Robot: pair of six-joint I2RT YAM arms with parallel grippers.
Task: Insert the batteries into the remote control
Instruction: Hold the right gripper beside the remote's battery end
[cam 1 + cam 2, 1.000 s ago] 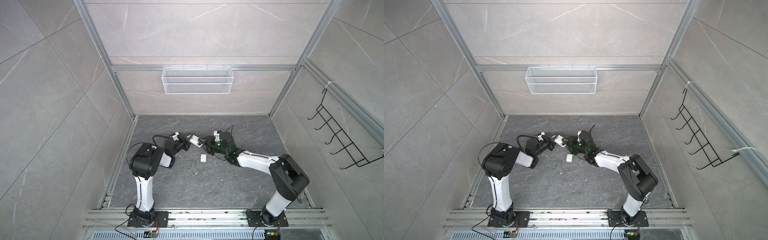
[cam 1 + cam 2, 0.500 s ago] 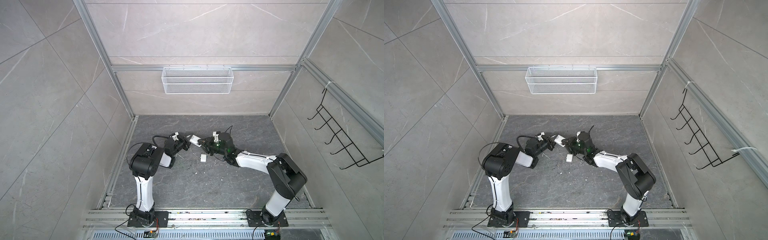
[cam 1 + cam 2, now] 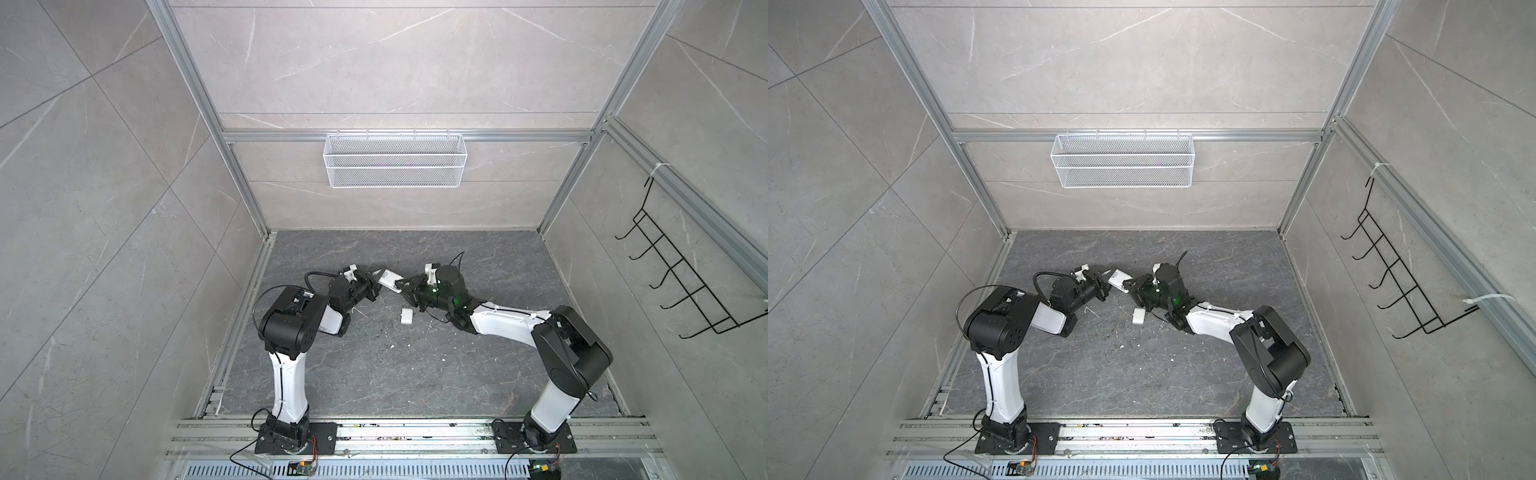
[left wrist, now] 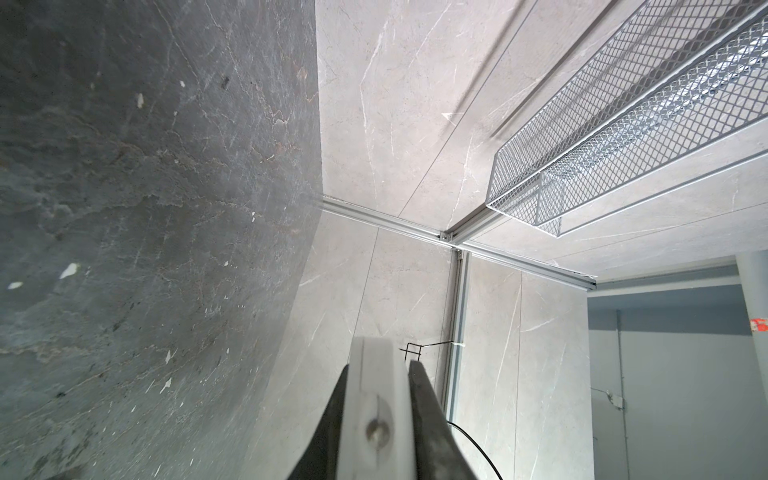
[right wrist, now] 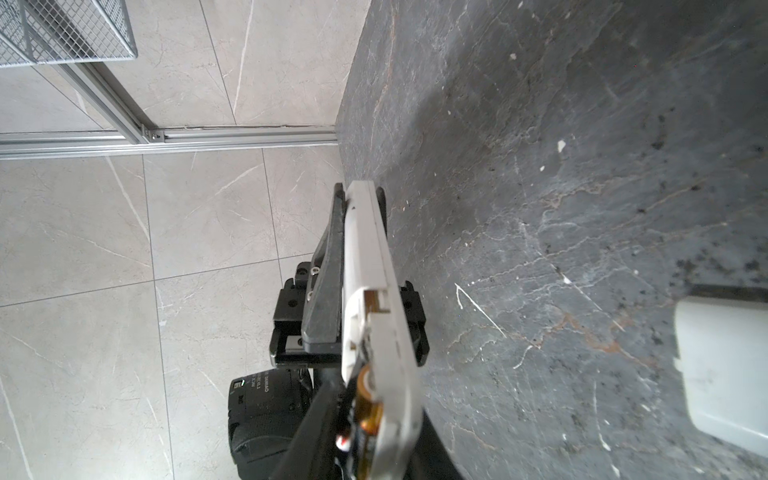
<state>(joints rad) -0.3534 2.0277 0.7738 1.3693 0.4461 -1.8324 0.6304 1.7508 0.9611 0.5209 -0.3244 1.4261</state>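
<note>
In both top views my left tool [image 3: 379,279] clamps the remote [image 3: 388,279] near the cover [image 3: 407,327] on the surface [image 3: 374,374]; my right tool [image 3: 402,287] meets its other end.
Left wrist: fingers [image 4: 334,415] pinch the remote.
Right wrist: a battery [image 5: 368,411] sits inside the remote; I cannot tell whether the right tool grips.

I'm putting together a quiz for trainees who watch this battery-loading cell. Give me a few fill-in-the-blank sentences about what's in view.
1. The left gripper is shut on the ___ remote control.
2. The loose cover piece lies on the table, held by ___ gripper.
3. The wire basket hangs on the ___ wall.
Missing words: white; neither; back.
</note>
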